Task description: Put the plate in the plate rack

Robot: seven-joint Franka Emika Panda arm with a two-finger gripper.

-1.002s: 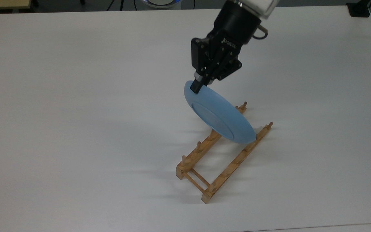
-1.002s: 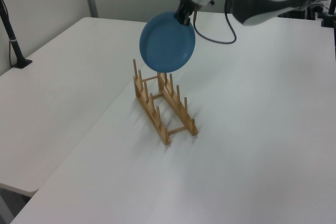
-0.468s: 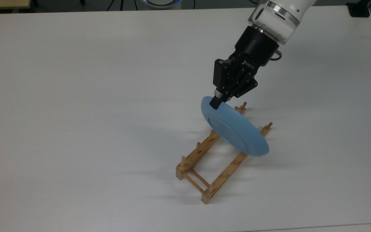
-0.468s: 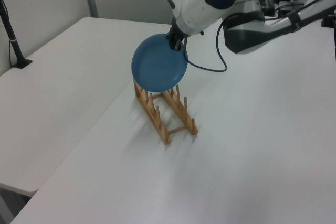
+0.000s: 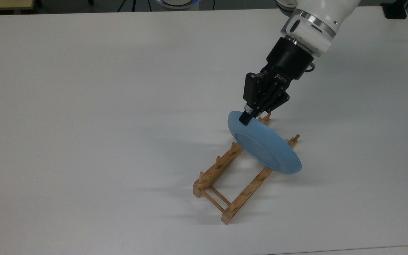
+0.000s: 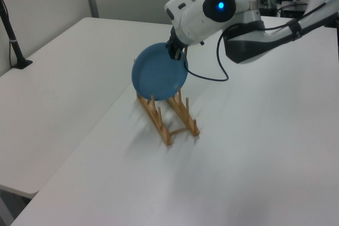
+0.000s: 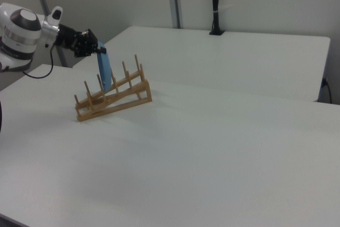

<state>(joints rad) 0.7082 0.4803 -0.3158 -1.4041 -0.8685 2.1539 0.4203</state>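
Though lifted and brought to the right place, not yet racked. Plate point(image 5: 264, 148) pinched at its upper rim between clenched jaws, held on edge and leaning a little, off the tabletop point(image 5: 83, 106). Poised over the end of the rack point(image 5: 246, 193) nearer the arm, with the lower rim crossing the rail on the top view's right. Seen edge-on in the right view, plate point(image 7: 104, 72) close to upright and dipping between two pairs of pegs of the rack point(image 7: 114, 102), toward the right view's left end. From the left view, lower rim of the plate point(image 6: 158, 77) down at peg height above the rack point(image 6: 159, 125), hiding the far pegs behind it. Cannot tell whether resting on the rails yet or just short of them. Judged as done: pick-up, carry, turning the plate onto its edge, lining it up across the rails. Judged as left: lowering until the rim sits on both rails between the pegs, straightening if needed, opening the jaws, drawing away upward without dragging the rim along. Likely late in the task, at the insertion step. Remaining pegs toward the other end unoccupied; rack itself flat on the tabletop and apparently undisturbed.
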